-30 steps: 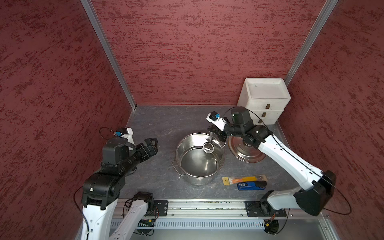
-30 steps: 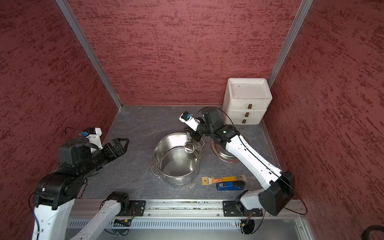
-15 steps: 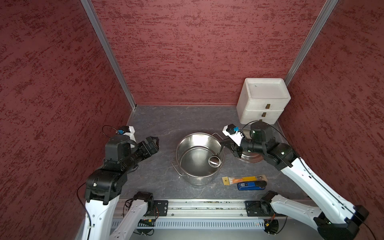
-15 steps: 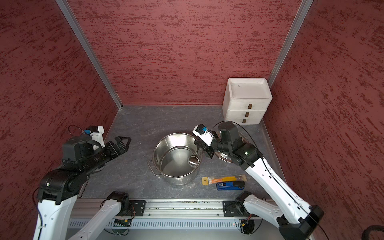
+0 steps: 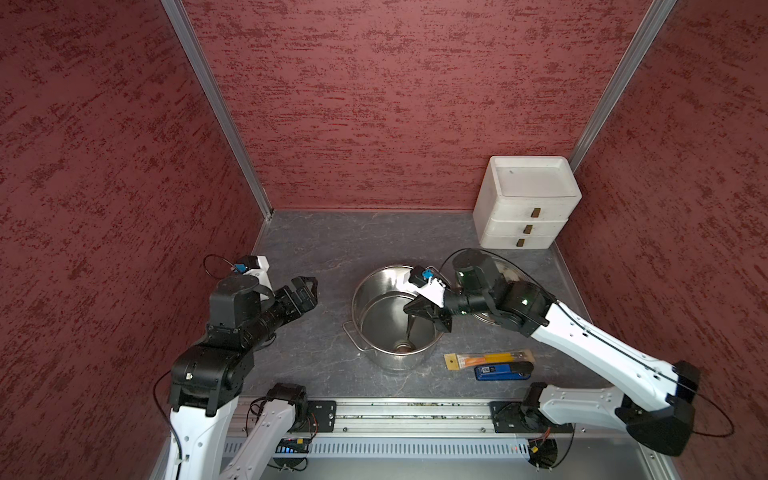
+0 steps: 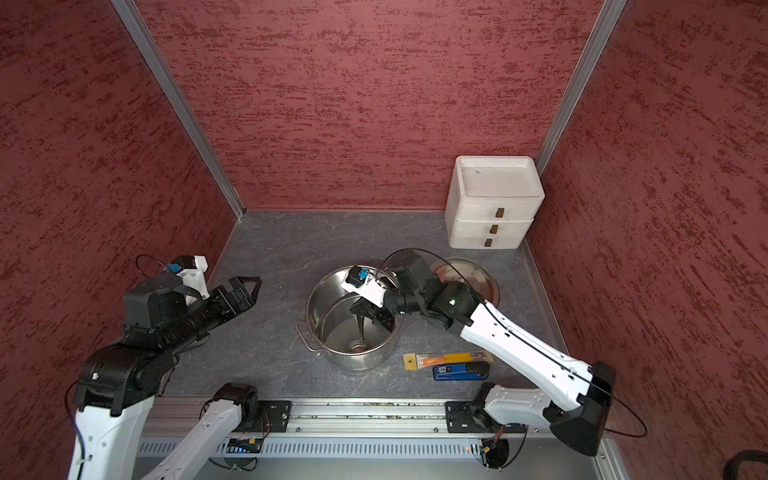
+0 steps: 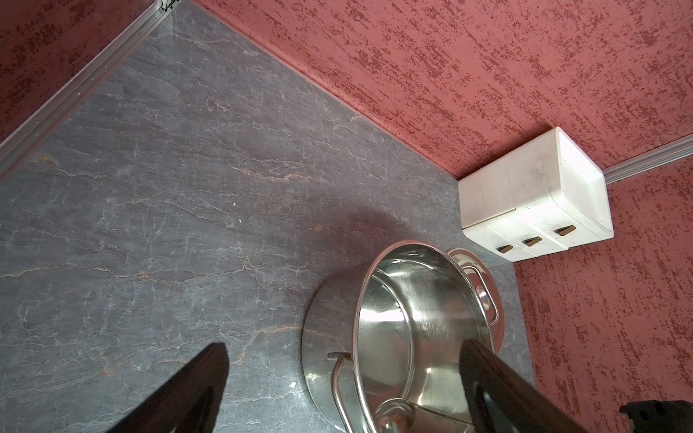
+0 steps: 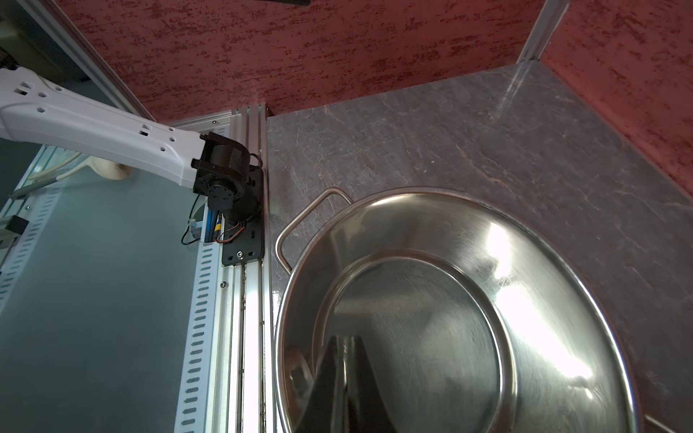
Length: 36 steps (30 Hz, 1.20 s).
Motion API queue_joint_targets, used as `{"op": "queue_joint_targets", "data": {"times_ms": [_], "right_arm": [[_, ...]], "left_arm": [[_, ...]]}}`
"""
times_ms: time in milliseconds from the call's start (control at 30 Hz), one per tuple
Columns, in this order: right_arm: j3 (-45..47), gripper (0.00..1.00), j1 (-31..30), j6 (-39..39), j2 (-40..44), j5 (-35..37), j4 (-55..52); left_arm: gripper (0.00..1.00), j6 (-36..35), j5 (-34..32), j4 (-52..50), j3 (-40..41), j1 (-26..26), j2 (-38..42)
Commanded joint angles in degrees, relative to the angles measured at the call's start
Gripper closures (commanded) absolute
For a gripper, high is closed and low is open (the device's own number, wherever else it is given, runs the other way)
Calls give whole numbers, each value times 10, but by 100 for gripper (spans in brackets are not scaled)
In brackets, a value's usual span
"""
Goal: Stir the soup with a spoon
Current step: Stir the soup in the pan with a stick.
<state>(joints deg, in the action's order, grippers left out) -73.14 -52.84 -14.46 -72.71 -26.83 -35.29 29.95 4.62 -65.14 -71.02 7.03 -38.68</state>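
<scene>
Okay, we see the right hand (image 5: 424, 318) clenched on the thin dark handle of the long-handled metal spoon (image 5: 409, 332), poised over the mouth of the round stainless steel pot (image 5: 399, 365). We mark the spoon inside the pot in both top views: handle tilted, small shiny bowl down at the pot's bottom, close to the wall nearest the aluminium rail (image 5: 395, 409). In the right wrist view we see the hand's two dark fingers (image 8: 330, 386) pressed together above the pot's floor. We see the left hand (image 5: 306, 291) released, jaws spread wide, holding nothing, above the grey marbled table (image 5: 328, 249) and well apart from the pot. In the left wrist view we see the pot between that hand's two dark fingers (image 7: 187, 393). We note a round steel lid (image 6: 478, 278) flat on the table, partly hidden by the right arm (image 5: 582, 336), a white three-drawer box (image 5: 525, 208) in the far corner, and an orange-and-yellow flat packaged tool (image 5: 488, 359) just beside a blue-and-black flat gadget (image 5: 503, 370) near the pot.
</scene>
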Motion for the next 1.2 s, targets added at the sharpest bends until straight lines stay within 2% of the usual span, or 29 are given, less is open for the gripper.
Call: {"op": "queue_joint_targets", "data": {"times_ms": [0, 300, 467, 600, 800, 933, 1167], "right_arm": [[-58, 100, -30, -17, -42, 3, 25], [-173, 100, -42, -62, -196, 55, 50], [-232, 100, -28, -93, -256, 89, 59], [-240, 100, -3, -112, -273, 125, 82], [-216, 100, 37, -130, -251, 158, 67], [-165, 100, 74, -110, -197, 156, 58], [-59, 100, 105, -115, -82, 185, 7]], "left_arm": [[0, 2, -5, 0, 3, -2, 7], [0, 4, -15, -17, -10, -2, 18], [0, 3, -19, -26, -24, -2, 15], [0, 2, -20, -30, -31, -2, 14], [0, 0, -21, -37, -31, -2, 18], [0, -3, -23, -37, -25, -3, 22], [0, -10, -18, -24, -21, -2, 15]]}}
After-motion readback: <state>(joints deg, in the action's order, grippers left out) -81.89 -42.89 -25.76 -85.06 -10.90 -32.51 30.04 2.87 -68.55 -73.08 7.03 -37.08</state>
